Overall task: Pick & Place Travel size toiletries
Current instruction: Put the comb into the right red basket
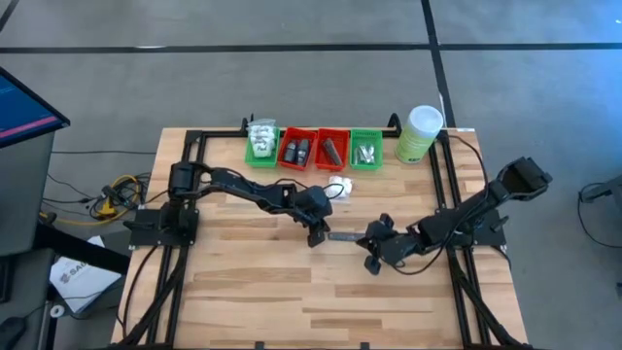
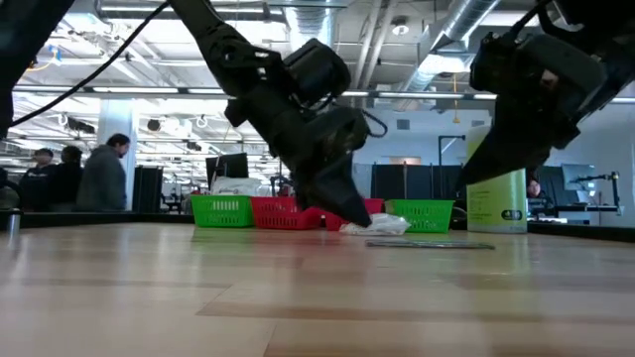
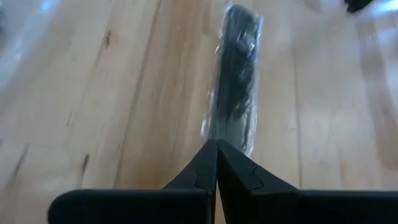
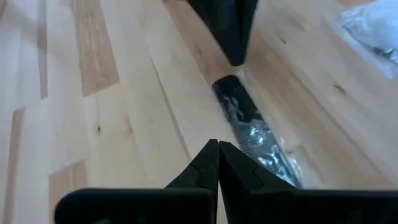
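- A dark grey flat bar (image 1: 345, 235) in clear wrapping lies flat on the wooden table (image 1: 253, 301), between the two grippers, one at each of its ends.
- The left gripper (image 1: 316, 236) points down at one end of the bar, its fingers clenched together with nothing between them.
- The right gripper (image 1: 372, 255) sits low at the bar's other end, fingers likewise pressed shut and empty; in the right wrist view the left gripper's tip (image 4: 227, 31) shows just beyond the bar (image 4: 252, 134).
- A white soft packet (image 1: 337, 189) lies on the table just beside the left arm, near the trays.
- Along the far edge stands a row of four small trays: a green tray (image 1: 260, 151) with white packets, a red tray (image 1: 296, 151) with black pieces, a red tray (image 1: 332, 150) with a dark bar, and a green tray (image 1: 365, 152) with silvery tubes.
- A tall pale green canister (image 1: 420, 134) with a white lid stands beside the last tray; its label cannot be read.
- The table is pale butcher-block wood in a black frame.
- Beyond it, the low view shows an open workspace with ceiling ducts and people (image 2: 101, 174) standing at the far left.
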Controlling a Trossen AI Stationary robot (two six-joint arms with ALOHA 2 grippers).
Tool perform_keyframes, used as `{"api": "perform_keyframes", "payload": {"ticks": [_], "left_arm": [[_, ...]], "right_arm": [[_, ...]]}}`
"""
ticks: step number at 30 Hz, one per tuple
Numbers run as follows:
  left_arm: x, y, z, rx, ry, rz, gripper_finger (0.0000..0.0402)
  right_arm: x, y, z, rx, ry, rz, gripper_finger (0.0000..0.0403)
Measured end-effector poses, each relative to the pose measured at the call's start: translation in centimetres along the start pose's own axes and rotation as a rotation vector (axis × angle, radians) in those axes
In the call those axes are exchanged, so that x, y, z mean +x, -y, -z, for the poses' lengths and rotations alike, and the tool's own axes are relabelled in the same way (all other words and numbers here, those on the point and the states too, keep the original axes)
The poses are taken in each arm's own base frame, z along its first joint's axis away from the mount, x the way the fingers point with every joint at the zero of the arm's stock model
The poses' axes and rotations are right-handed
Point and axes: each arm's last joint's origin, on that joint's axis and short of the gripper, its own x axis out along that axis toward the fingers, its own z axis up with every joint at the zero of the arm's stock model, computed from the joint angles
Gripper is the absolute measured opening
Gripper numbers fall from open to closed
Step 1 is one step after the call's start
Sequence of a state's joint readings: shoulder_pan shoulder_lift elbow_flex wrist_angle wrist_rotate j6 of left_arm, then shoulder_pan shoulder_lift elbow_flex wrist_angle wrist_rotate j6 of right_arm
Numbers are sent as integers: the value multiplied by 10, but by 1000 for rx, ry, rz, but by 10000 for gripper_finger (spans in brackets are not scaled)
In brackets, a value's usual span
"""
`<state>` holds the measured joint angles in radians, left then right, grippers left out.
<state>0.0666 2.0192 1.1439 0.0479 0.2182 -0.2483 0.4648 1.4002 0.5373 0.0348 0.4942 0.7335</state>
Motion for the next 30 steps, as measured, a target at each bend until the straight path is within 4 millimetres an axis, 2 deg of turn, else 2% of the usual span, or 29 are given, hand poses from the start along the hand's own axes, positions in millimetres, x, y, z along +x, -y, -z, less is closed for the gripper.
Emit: {"api": "perform_keyframes", "payload": {"ticks": [6,12,18,24,30], "left_arm": [[3,1,-1,4,15,2,1],[7,6,-16,29,73,26,1],[27,7,-8,17,-15,38,1],[25,3,-3,-6,-91,3,1],[22,7,8,-152,-129,-20,1]], "right_arm": [[-2,2,-2,4,-18,-9,0],[-2,3,0,45,-33,-1,0],[-2,4,0,57,-40,6,0],[-2,4,0,61,-38,10,0],[0,6,-2,70,-34,19,0]]}}
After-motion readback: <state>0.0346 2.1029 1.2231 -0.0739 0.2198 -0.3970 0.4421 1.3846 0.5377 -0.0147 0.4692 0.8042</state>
